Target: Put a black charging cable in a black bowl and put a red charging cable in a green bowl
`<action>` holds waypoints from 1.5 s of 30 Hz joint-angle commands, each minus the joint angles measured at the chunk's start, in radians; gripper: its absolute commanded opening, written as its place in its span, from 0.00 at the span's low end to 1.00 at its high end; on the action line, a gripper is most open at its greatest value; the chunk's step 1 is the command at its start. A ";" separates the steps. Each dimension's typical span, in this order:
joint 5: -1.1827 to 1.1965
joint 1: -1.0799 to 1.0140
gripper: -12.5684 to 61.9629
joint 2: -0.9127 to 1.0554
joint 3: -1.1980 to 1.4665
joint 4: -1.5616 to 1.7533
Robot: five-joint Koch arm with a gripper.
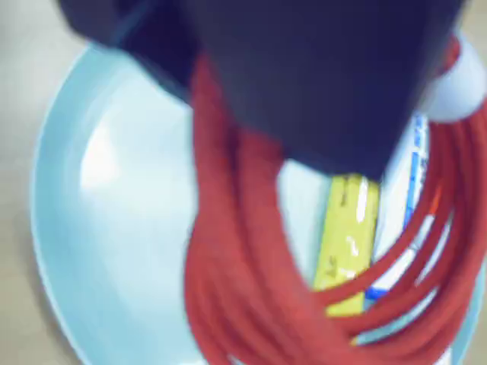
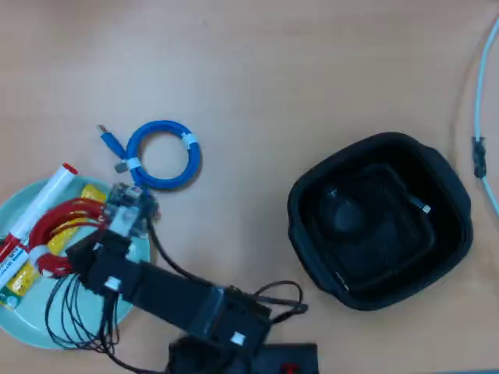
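Note:
The red charging cable [image 1: 243, 266] [image 2: 66, 212] hangs as a coil over the green bowl [image 1: 114, 190] [image 2: 23, 323], low above its floor. My gripper [image 1: 342, 160] [image 2: 82, 253] is over that dish. Its dark jaw fills the top of the wrist view, with red strands running up under it on both sides, so it looks shut on the coil. At the right of the overhead view stands the black bowl [image 2: 456, 234]. The black charging cable [image 2: 343, 212] lies inside it, one metal plug tip showing.
A white marker with a red cap [image 2: 39, 210] [image 1: 415, 167] and a yellow packet [image 1: 350, 228] [image 2: 92, 192] share the green bowl. A blue coiled cable [image 2: 164, 153] lies just beyond the dish. A pale cord [image 2: 479, 117] runs along the right edge.

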State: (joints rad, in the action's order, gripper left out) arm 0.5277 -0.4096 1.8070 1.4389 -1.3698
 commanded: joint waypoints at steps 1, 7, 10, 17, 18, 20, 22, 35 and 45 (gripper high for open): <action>0.015 0.061 0.14 -0.032 -0.055 0.196; 0.018 0.094 0.34 -0.172 -0.054 0.242; 0.021 0.107 0.46 -0.178 -0.041 0.239; 0.021 0.095 0.64 -0.189 0.035 0.236; 0.021 0.097 0.64 -0.189 0.035 0.236; 0.021 0.097 0.64 -0.187 0.028 0.236; 0.020 0.097 0.64 -0.184 0.037 0.233; 0.015 0.029 0.65 0.166 0.057 -0.071; -0.120 -0.445 0.65 0.333 0.245 -0.140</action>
State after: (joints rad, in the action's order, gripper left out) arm 0.4893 -0.7424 2.1154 1.7119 -1.5524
